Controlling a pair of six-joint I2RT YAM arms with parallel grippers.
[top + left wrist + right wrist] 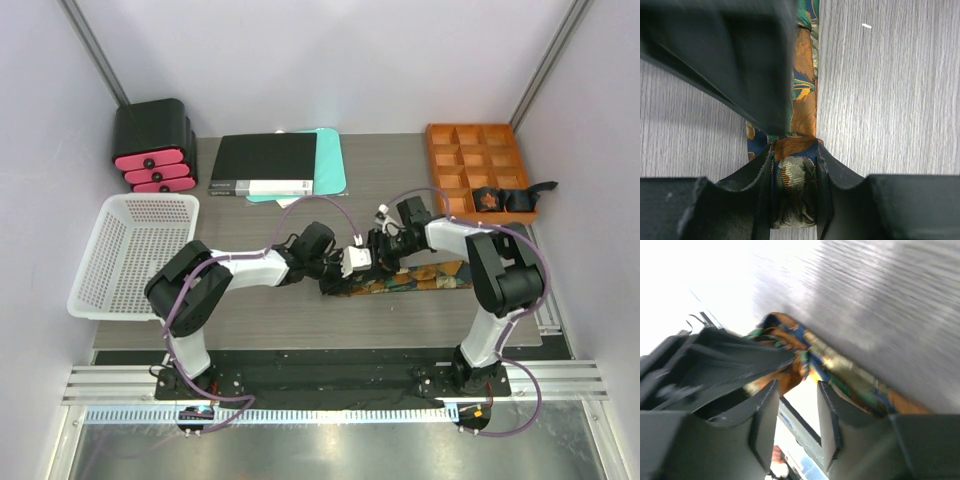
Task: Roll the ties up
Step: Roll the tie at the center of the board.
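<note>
A dark tie (pixel 430 277) with orange-gold and blue patterning lies stretched along the table in front of the arms. My left gripper (pixel 338 272) is at its left end. In the left wrist view the left gripper (pixel 794 150) is shut on the folded, bunched end of the tie (pixel 792 185), and the rest runs away up the frame. My right gripper (pixel 375 255) hovers just right of it, tilted. In the right wrist view the right gripper (pixel 797 384) is open with nothing between the jaws, and the tie (pixel 840 375) lies just beyond its tips.
An orange compartment tray (pixel 445 150) at the back right holds rolled ties (pixel 492 200) in its front row. A white basket (pixel 135 255) stands at the left, a black and pink drawer unit (pixel 152 150) at the back left, and a black folder (pixel 265 160) on a teal sheet behind.
</note>
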